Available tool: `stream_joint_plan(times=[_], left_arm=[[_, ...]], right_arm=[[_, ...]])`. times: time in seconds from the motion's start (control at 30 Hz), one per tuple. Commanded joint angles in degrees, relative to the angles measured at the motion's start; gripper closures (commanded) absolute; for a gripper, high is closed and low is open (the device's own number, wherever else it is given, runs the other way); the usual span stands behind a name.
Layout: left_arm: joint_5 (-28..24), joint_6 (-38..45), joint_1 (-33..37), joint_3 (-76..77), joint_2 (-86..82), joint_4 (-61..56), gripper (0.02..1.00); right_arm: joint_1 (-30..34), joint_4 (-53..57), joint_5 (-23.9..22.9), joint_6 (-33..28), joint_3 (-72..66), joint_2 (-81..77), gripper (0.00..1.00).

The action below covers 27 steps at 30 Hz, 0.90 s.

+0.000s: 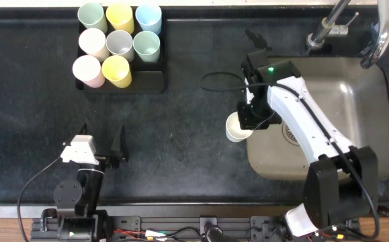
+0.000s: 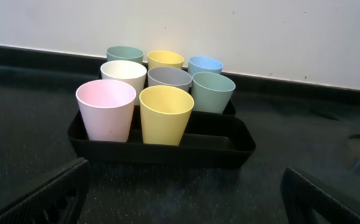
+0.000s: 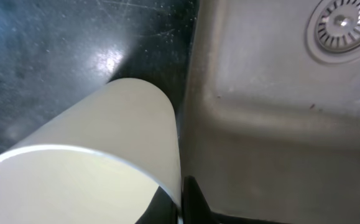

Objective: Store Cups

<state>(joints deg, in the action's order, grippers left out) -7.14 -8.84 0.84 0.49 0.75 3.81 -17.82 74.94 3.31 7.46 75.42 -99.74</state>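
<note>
My right gripper (image 1: 249,122) grasps a cream cup (image 1: 234,130) at centre-right (by the sink (image 1: 355,81) edge); my left gripper (image 1: 103,143) rests released, lower left.

Matt plastic cups (image 2: 166,114), brushed metal sink (image 1: 355,81)

We see a cream plastic cup (image 3: 105,137) tilted, mouth toward us, over the dark speckled table (image 3: 43,50) beside the steel sink (image 3: 260,124).

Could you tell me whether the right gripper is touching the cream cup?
Touching. The right wrist view shows the right gripper clamped on the cream cup at its rim.
</note>
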Motion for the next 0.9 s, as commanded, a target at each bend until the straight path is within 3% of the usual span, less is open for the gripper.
stream_joint_plan(times=[0.03, 0.23, 0.5, 0.9], left_arm=[[-0.7, -0.2, 0.2, 0.0, -0.6, 0.2, 0.020], [-0.7, -0.2, 0.2, 0.0, -0.6, 0.2, 0.018], [-0.7, -0.2, 0.2, 0.0, -0.6, 0.2, 0.020], [-0.7, -0.2, 0.2, 0.0, -0.6, 0.2, 0.018]], right_arm=[[-0.6, -0.9, 3.4, 0.0, -0.3, -0.2, 0.958], [-0.6, -1.4, 5.9, 0.1, 3.7, 0.6, 0.958], [-1.2, 2.3, 6.4, 3.0, 21.1, 0.5, 0.958], [-8.0, 5.4, 9.1, 6.1, 40.2, -9.3, 0.956]])
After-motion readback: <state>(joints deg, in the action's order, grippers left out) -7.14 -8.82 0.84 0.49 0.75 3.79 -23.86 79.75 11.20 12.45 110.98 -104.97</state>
